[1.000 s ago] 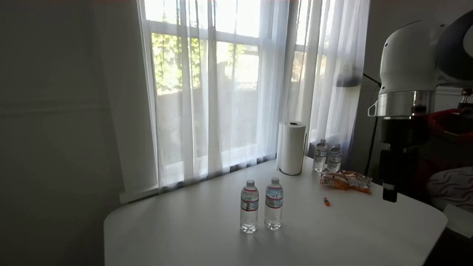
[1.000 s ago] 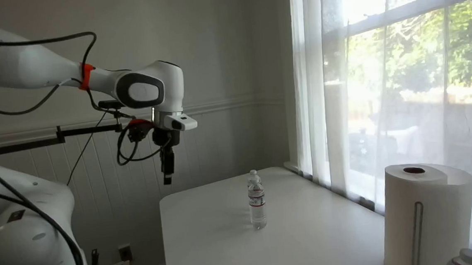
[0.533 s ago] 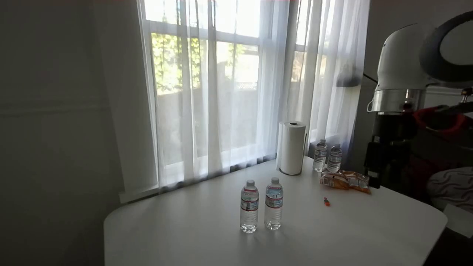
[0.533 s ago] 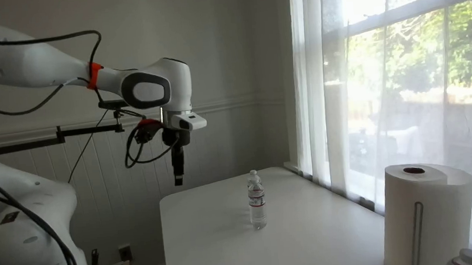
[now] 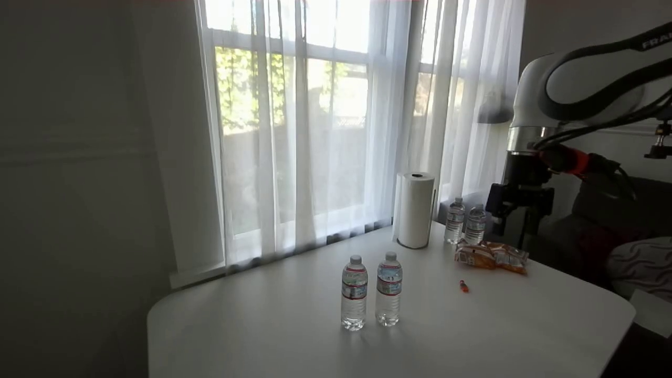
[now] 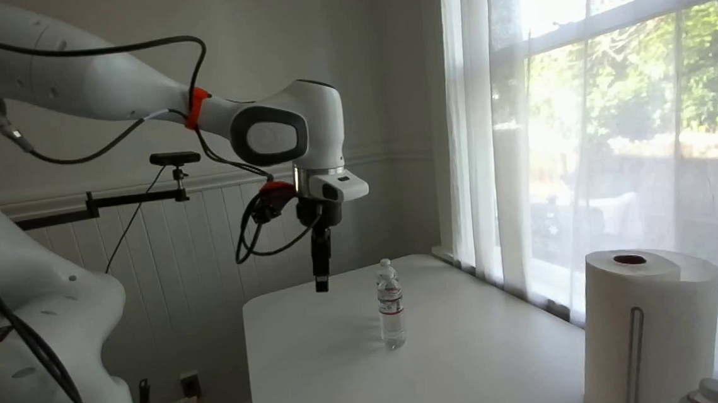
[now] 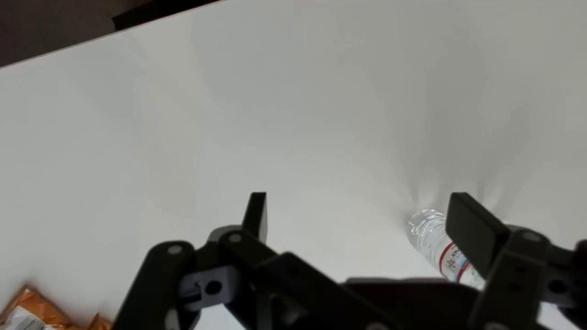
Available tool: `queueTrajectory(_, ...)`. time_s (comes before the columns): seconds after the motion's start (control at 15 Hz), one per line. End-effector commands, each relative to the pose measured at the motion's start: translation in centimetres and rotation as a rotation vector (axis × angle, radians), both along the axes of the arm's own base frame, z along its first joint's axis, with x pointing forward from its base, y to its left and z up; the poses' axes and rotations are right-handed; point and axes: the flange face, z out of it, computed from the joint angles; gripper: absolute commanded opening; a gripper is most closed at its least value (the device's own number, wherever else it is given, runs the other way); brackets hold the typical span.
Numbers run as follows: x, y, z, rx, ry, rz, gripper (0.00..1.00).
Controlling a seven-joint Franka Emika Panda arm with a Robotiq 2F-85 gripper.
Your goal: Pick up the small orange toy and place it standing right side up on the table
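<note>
A white robot arm (image 6: 116, 79) extends over a white counter (image 5: 252, 325) with rounded corners, its black claw (image 7: 359, 208) pointing straight down in the air. From the wrist, the claw's two fingers (image 7: 474, 227) are spread wide, with white counter showing through the gap. A small orange toy (image 5: 464, 286) rests on the counter, apart from the claw: in an exterior view it sits lower than the claw and to its left, as I face them. From here the toy is too small for me to tell whether it stands upright or lies on its side. Beyond it, near and slightly right, two orange snack bags (image 5: 475, 257) lie together on the counter. Behind those, two clear water bottles (image 5: 454, 221) stand upright, near each other, and to their left a paper towel roll (image 5: 415, 212) stands on end. Two nearer water bottles (image 5: 354, 294) stand upright side by side to the toy's left, just apart. In the wrist view, a bottle (image 7: 426, 231) shows partly behind one finger, and part of a snack bag (image 7: 41, 309) shows in the lower left corner. Sheer white curtains (image 5: 305, 184) hang in front of bright windows (image 5: 336, 52).
</note>
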Motion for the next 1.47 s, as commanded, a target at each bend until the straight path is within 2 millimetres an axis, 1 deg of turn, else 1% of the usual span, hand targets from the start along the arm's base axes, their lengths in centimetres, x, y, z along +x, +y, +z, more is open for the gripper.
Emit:
queueTrajectory(0.0,4.0,-3.6,-1.7,0.016,0.116,-0.040,1.00)
queueTrajectory(0.2,6.1,-6.6,-3.7,0.067,0.173,-0.089,1.00)
queueTrajectory(0.4,7.9,-9.5,-5.4,0.072,0.174,-0.160,1.00)
queueTrajectory(0.47,6.5,-8.0,-5.0,0.060,0.166,-0.132,1.00)
queueTrajectory(0.6,7.4,-9.3,-5.9,0.061,0.180,-0.155,1.00)
queueTrajectory(0.67,7.7,-9.5,-6.0,0.061,0.182,-0.158,1.00)
queueTrajectory(1.07,7.9,-9.5,-5.9,0.060,0.179,-0.157,1.00)
queueTrajectory(1.2,9.3,-10.6,-6.8,0.095,0.154,-0.172,1.00)
queueTrajectory(1.4,10.6,-11.9,-8.7,0.156,0.166,-0.148,1.00)
